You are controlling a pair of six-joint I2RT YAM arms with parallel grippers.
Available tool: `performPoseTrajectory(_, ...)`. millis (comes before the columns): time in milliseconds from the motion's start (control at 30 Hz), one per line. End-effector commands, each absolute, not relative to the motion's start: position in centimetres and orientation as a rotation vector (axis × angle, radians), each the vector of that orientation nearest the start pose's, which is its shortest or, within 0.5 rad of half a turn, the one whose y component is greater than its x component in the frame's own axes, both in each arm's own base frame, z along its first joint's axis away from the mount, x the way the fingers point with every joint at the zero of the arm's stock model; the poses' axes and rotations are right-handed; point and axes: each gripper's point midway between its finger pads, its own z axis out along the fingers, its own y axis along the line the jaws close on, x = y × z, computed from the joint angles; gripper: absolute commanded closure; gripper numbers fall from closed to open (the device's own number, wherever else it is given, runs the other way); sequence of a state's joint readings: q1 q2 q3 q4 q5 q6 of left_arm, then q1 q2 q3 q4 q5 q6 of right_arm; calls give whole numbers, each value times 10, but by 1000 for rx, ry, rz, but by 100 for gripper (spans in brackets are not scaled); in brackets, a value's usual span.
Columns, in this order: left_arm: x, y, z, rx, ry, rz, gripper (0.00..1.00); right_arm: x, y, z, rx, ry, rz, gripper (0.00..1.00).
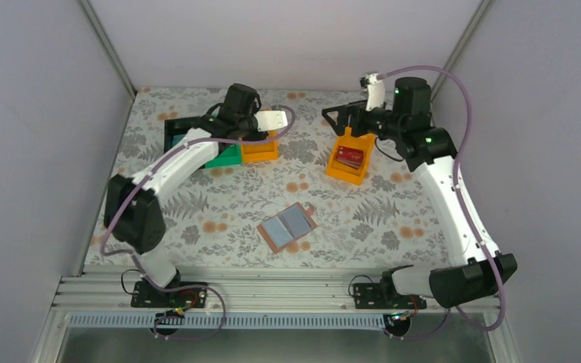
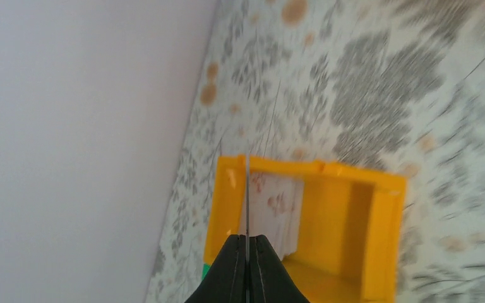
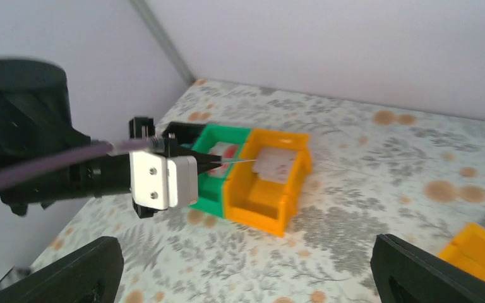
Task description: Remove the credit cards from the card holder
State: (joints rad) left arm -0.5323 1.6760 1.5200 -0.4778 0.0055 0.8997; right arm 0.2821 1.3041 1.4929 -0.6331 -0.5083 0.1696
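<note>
Blue-grey sleeves face up where the card holder [image 1: 287,228] lies open and flat on the table [image 1: 393,219], near the front edge, between the two arms and well apart from both pincers. We see the left pincer [image 2: 247,243] clenched on a thin card [image 2: 247,196], which shows edge-on to its own camera above the yellow bin [image 2: 385,240]. A whitish-pink card [image 2: 278,211] rests inside that bin. We cannot tell the held card's colour. The right pincer [image 3: 245,262] is released, its fingers [image 3: 69,274] spread wide and grasping nothing, close by the orange bin [image 1: 342,175] where a dark red card [image 1: 350,157] lies. A green bin [image 3: 224,132] touches the yellow one, partly hidden behind the left pincer. The left arm [image 1: 174,162] reaches to the back middle of the table, and the right arm [image 1: 454,197] does too.
</note>
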Motion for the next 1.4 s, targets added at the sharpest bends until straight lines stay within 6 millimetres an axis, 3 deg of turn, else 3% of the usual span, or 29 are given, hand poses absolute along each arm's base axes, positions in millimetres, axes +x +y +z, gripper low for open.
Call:
performPoseTrajectory(0, 485, -230, 236, 1474, 1616, 478, 98, 376, 145, 376, -266, 2015, 709, 1)
performPoseTrajectory(133, 512, -234, 217, 1473, 1624, 493, 98, 388, 126, 367, -204, 2035, 754, 1)
performPoseTrajectory(233, 514, -239, 196, 1521, 1650, 427, 98, 392, 119, 363, -176, 2038, 777, 1)
performPoseTrajectory(467, 528, -229, 155, 1604, 1637, 413, 98, 398, 114, 362, -155, 2038, 815, 1)
performPoseTrajectory(767, 544, -231, 134, 1628, 1642, 396, 98, 401, 110, 361, -136, 2039, 827, 1)
performPoseTrajectory(1100, 568, -224, 107, 1616, 1685, 490, 98, 403, 107, 360, -136, 2043, 833, 1)
performPoseTrajectory(1367, 572, -223, 91, 1625, 1689, 512, 98, 400, 110, 355, -145, 2044, 866, 1)
